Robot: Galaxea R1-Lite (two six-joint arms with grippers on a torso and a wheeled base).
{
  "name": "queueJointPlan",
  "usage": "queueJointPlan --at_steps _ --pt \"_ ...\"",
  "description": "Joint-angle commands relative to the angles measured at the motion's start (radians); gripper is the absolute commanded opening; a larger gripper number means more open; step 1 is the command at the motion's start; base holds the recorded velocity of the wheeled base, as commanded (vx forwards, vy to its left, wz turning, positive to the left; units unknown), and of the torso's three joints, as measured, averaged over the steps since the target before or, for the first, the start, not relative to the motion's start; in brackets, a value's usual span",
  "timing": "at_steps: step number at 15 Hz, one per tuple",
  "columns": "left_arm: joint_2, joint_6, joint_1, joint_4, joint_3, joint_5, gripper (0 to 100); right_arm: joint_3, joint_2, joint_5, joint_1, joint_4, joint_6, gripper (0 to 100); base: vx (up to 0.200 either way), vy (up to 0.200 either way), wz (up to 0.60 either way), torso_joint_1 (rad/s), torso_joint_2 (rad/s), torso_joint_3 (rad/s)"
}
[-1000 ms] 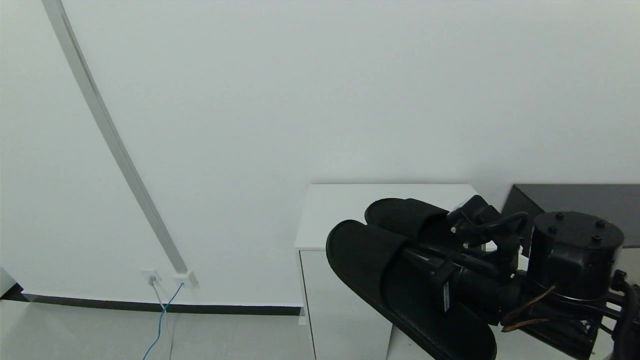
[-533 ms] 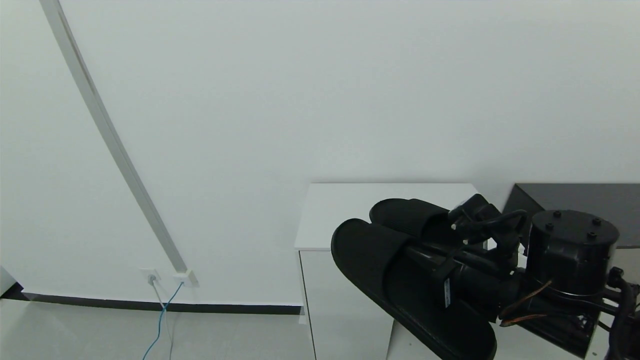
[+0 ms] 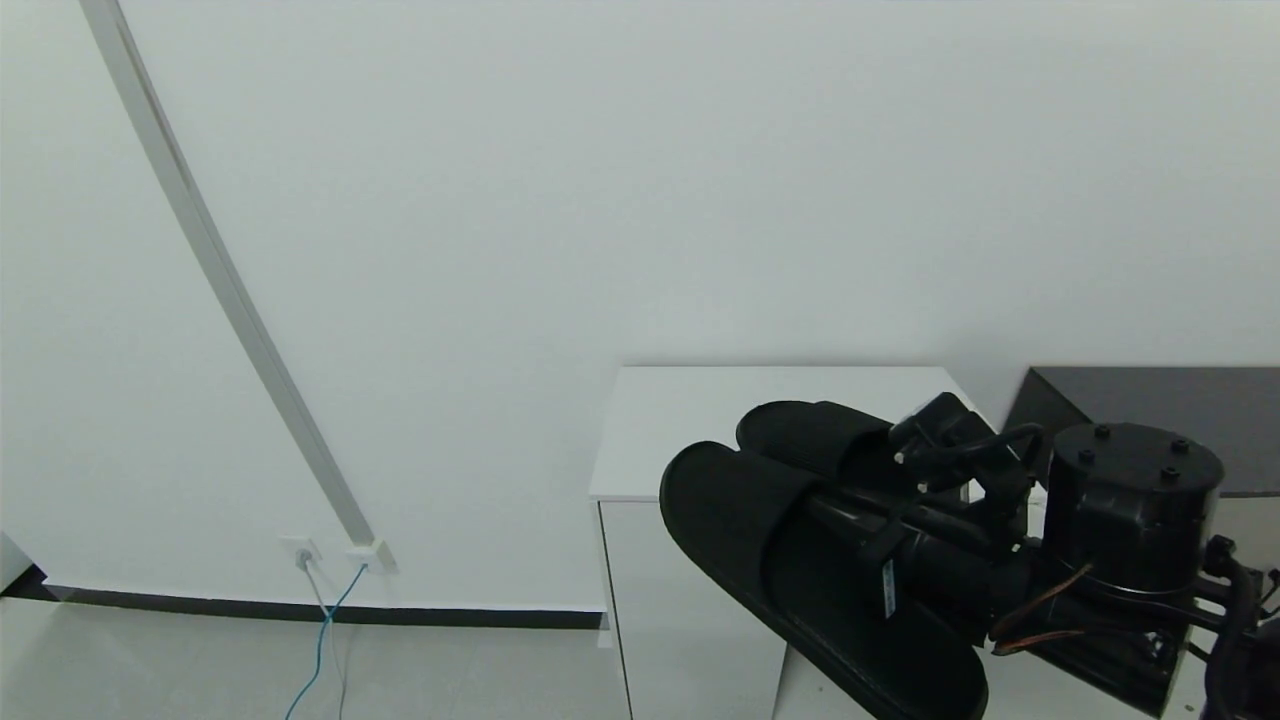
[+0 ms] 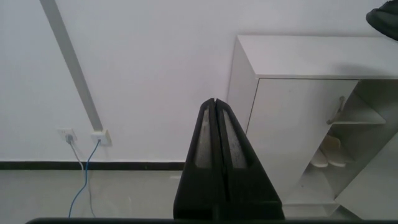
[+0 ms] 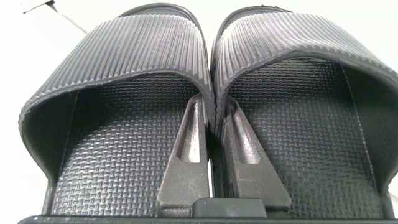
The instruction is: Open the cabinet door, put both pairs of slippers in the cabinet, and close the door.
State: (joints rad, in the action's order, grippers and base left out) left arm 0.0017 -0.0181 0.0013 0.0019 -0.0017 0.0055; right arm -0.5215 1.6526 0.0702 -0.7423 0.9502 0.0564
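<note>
A pair of black slippers (image 3: 800, 540) hangs in the air in front of the white cabinet (image 3: 700, 420), toes pointing up and left. My right gripper (image 5: 213, 102) is shut on the slippers, its fingers (image 5: 193, 149) pinching the inner edges of the two ribbed straps (image 5: 143, 50) together. In the left wrist view my left gripper (image 4: 214, 106) is shut with nothing in it, out to the left of the cabinet (image 4: 298, 50). The cabinet's right part stands open, showing a shelf (image 4: 357, 118) and a pale pair of slippers (image 4: 329, 158) low inside.
A white wall runs behind the cabinet. A slanted cable duct (image 3: 220, 280) ends at wall sockets (image 3: 300, 552) with a blue cable (image 3: 320, 640) trailing to the grey floor. A dark surface (image 3: 1160, 395) stands to the right of the cabinet.
The right arm has drifted slightly to the left with the black slippers still held. The cabinet has not moved.
</note>
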Motion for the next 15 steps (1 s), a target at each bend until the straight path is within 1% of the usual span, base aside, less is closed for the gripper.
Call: queueJointPlan --at_steps 1,12,15 --pt "0.000 0.000 0.000 0.000 0.000 0.001 0 0.000 0.006 0.000 0.000 0.001 0.000 0 0.000 -0.200 0.00 -0.007 0.00 0.007" --pt "0.000 0.001 0.000 0.000 0.000 -0.001 0 0.003 0.015 0.000 0.004 0.001 0.003 0 0.000 -0.200 0.00 0.002 0.00 0.002" --pt "0.000 0.001 0.000 0.001 0.000 -0.001 0 0.005 0.026 -0.007 0.006 0.002 0.002 0 0.000 0.000 0.00 0.000 0.00 0.000"
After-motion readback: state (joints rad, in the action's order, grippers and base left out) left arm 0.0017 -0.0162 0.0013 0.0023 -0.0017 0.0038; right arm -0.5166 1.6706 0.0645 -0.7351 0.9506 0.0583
